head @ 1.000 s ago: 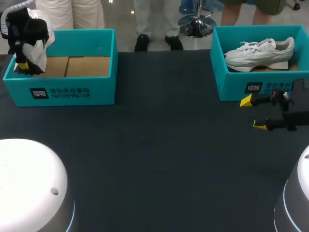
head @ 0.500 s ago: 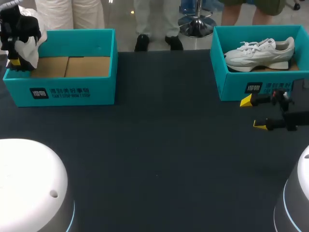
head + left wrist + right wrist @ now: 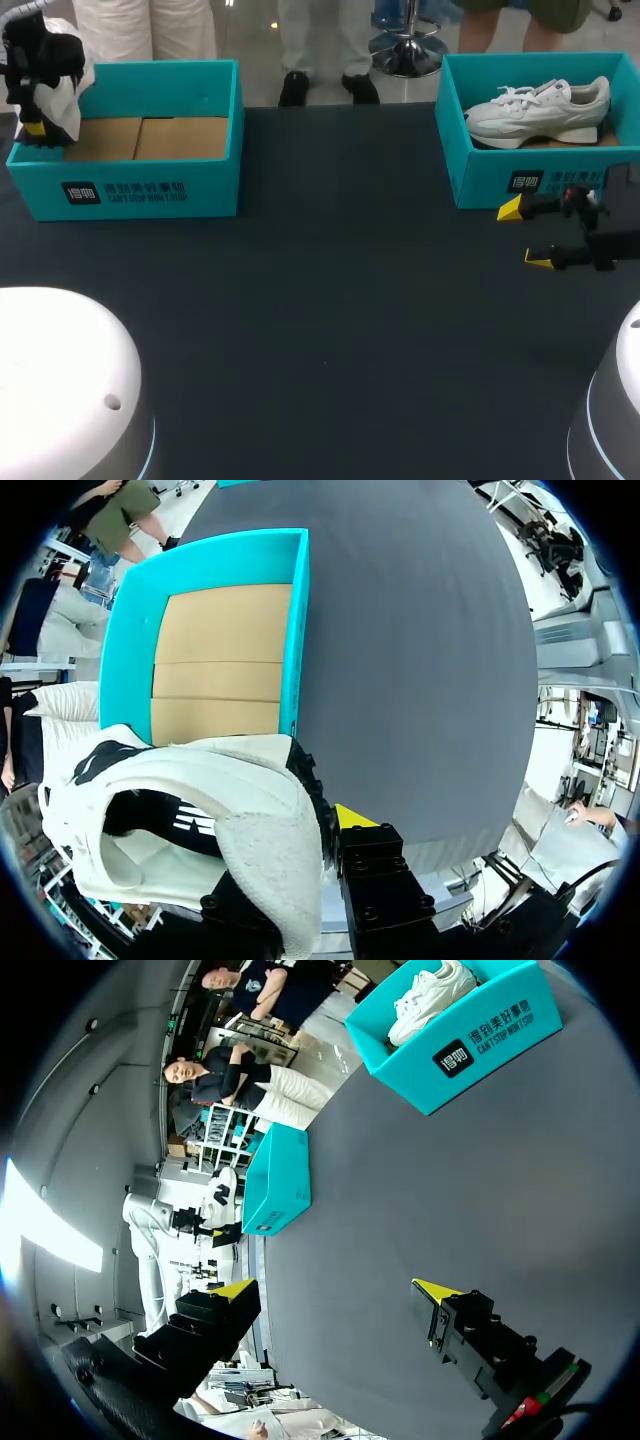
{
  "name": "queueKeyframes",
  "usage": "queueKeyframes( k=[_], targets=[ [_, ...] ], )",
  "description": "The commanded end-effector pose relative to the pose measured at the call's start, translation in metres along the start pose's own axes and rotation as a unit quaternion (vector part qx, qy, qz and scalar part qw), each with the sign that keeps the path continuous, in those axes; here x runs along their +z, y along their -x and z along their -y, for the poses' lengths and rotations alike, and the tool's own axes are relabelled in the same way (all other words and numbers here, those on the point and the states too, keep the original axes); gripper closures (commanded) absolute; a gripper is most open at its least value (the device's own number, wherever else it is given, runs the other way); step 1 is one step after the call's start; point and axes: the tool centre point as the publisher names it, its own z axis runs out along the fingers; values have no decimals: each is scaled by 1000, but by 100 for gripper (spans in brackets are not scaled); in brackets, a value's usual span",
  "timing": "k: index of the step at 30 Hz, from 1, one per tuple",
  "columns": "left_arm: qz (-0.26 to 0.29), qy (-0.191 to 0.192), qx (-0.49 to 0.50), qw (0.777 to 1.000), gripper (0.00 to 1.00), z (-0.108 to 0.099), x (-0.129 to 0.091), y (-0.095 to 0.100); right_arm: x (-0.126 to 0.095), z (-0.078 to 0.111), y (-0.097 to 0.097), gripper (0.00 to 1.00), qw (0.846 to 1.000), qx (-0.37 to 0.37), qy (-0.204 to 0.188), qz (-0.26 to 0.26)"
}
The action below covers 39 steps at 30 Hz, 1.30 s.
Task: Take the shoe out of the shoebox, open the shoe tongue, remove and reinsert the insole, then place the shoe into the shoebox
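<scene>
Hanging above the far end of the teal left shoebox (image 3: 140,190), the white shoe (image 3: 200,810) is riding in the left gripper (image 3: 38,122), whose fingers are pinching the padded collar from two sides. In the left wrist view one yellow tip is showing just beside the fabric while the other finger is sitting hidden under it. The shoe is dangling off to one side of the fingers, clear of the box's brown cardboard floor and above its rim.

Across the dark table (image 3: 330,300), the right gripper (image 3: 527,235) is hovering with its fingers spread wide and nothing between them, just in front of the right shoebox (image 3: 500,185), where a second white sneaker (image 3: 540,108) is sitting on its sole.

Judging by this, the carry is all but done and the set-down into the left shoebox is coming. Doing it well likely means keeping the squeeze firm, since the shoe's weight is hanging off-centre, and raising it fully over the box wall before swinging inward. Bringing it over the open floor of the box and lowering it sole-first would be leaving the tongue facing up.
</scene>
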Motion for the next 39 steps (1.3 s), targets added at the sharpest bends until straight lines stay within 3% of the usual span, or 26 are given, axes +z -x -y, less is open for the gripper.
queueKeyframes(
  k=[1, 4, 8, 10, 14, 17, 23, 25, 28, 31, 39],
  targets=[
    [-4, 1, 41, 999, 100, -5, -2, 3, 0, 1, 0, 0, 1000, 0, 0, 2],
    [10, 35, 118, 992, 100, -11, -1, 9, 0, 1, 0, 0, 1000, 0, 0, 2],
    [4, 39, 183, 982, 100, -21, -5, 17, 0, 1, 0, 0, 1000, 0, 0, 2],
    [4, 63, 239, 969, 100, -24, -4, 18, 0, 1, 0, 0, 1000, 0, 0, 2],
    [-23, 43, 315, 948, 100, -30, -1, 25, 0, 1, 0, 0, 1000, 0, 0, 2],
    [-12, 27, 401, 916, 100, -34, 2, 23, 0, 1, 0, 0, 1000, 0, 0, 2],
    [-3, -14, 464, 886, 100, -40, 0, 29, 0, 1, 0, 0, 1000, 0, 0, 2],
    [-4, -40, 501, 865, 100, -42, -2, 33, 0, 1, 0, 0, 1000, 0, 0, 2],
    [7, -37, 537, 842, 100, -45, -4, 35, 0, 1, 0, 0, 1000, 0, 0, 2],
    [-4, 3, 515, 857, 100, -42, -5, 40, 0, 1, 0, 0, 1000, 0, 0, 2],
    [-4, 3, 515, 857, 100, -42, -5, 40, 0, 1, 0, 0, 1000, 0, 0, 2]
  ],
)
